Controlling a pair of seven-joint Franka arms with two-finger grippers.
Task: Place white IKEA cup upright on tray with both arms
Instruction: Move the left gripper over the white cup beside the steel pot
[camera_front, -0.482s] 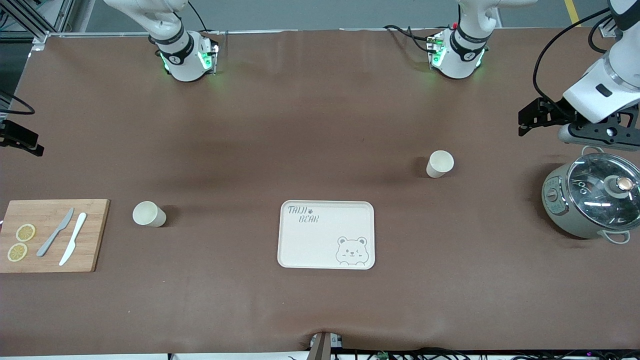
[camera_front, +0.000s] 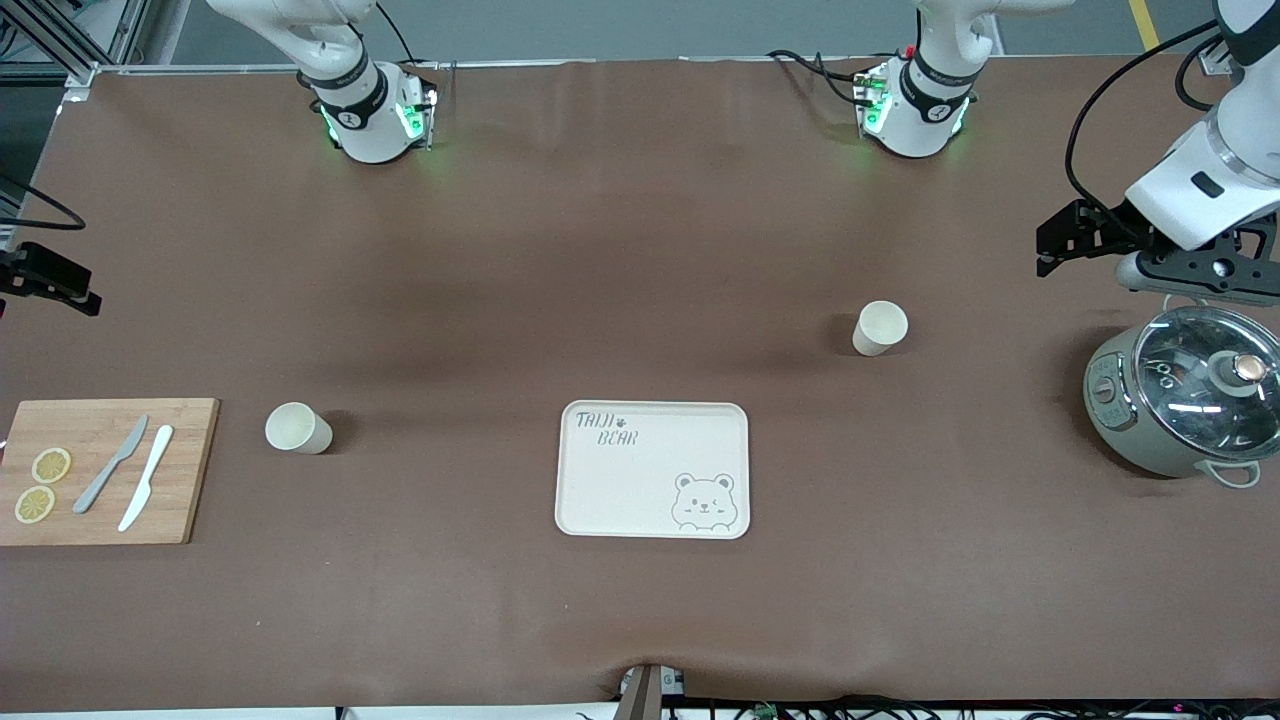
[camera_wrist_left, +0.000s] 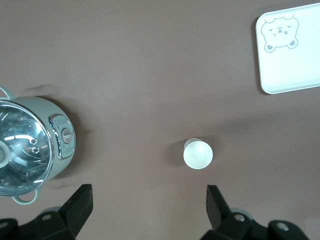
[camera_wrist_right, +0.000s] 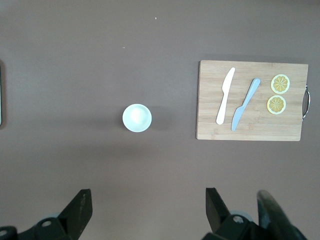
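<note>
Left black two-finger gripper (camera_front: 1050, 240) up over bare brown table (camera_front: 640, 250) near left arm's end, fingers (camera_wrist_left: 80, 205) spread wide, empty. At its 5 o'clock in front view, grey-green pot with glass lid (camera_front: 1185, 405).

Right black two-finger gripper (camera_wrist_right: 145, 212) high over table at right arm's end, fingers (camera_wrist_right: 80, 207) parted, empty.

One white upright cup (camera_front: 879, 328) at 2 o'clock from flat cream bear-print tray (camera_front: 652, 470), apart from it. Second white upright cup (camera_front: 296, 429) at tray's 9 o'clock, near wooden cutting board (camera_front: 100, 470) carrying grey knife (camera_front: 110, 465), white knife (camera_front: 146, 478), two lemon slices (camera_front: 42, 484).

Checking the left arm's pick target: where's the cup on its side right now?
The cup stands upright on the table, farther from the front camera than the tray, between the tray and the pot, toward the left arm's end.
</note>
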